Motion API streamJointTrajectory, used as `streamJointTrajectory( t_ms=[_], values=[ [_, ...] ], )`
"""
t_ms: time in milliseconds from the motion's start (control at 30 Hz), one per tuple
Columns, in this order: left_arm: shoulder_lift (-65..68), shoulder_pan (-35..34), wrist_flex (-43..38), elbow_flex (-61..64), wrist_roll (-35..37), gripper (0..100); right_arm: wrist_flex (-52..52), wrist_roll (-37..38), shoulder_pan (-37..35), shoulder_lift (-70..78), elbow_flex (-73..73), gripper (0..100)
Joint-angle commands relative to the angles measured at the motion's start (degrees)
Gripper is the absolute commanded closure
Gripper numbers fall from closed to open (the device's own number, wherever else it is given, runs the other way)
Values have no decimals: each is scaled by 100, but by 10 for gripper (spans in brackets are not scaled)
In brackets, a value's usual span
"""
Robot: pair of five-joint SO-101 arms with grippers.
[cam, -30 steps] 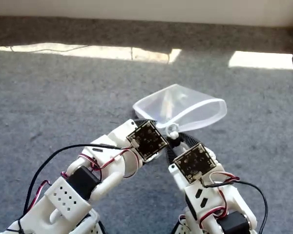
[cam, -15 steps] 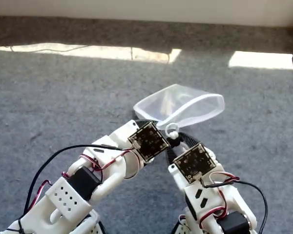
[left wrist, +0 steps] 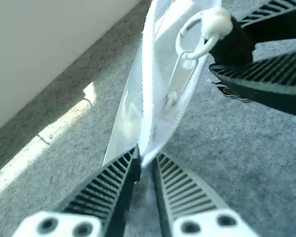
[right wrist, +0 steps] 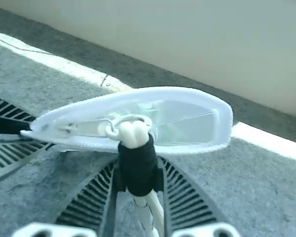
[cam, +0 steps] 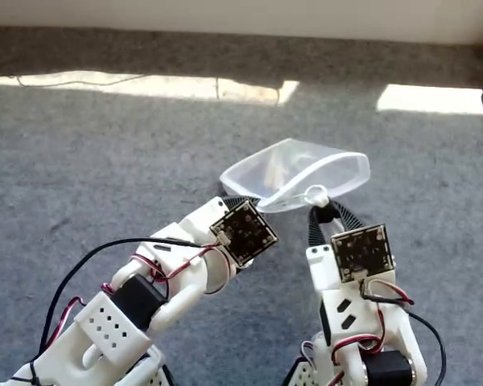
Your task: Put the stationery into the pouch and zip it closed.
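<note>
Two holds: left gripper (left wrist: 145,160) clamps pouch (cam: 306,171) end, right gripper (right wrist: 137,169) zipper pull (right wrist: 133,133).

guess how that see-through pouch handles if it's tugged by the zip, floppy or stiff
Probably floppy: the pouch is thin, translucent and bows between the left gripper pinching its corner and the right gripper on the zipper pull. Likely light for its size, given such thin walls. It may bunch rather than slide when tugged.

My left arm stretches diagonally forward, and my left gripper (left wrist: 145,159) is pinched tight on a corner of the pouch (left wrist: 160,74). My right arm points straight ahead, and my right gripper (right wrist: 137,170) is clamped on the black zip pull (right wrist: 136,154), near the left one.
</note>
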Motion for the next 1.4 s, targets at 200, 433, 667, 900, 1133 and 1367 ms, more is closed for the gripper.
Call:
streamJointTrajectory(
  t_ms=[200, 433, 667, 900, 1133, 1367],
  values=[
    [4, -180, -70, -303, -9, 993, -514, -141, 690, -57, -277, 991],
    [4, -330, -62, -303, -9, 993, -936, -141, 1174, -57, -259, 991],
    [4, -418, -62, -303, -9, 993, -945, -141, 1235, -57, -259, 991],
    [4, -426, -53, -303, -18, 993, -945, -132, 1244, -57, -259, 991],
    [-936, -514, 492, -268, -220, 993, -954, -132, 1508, -57, -259, 991],
    [-1490, -593, 782, -171, -229, 993, -954, -132, 1508, -57, -259, 991]
  ],
)
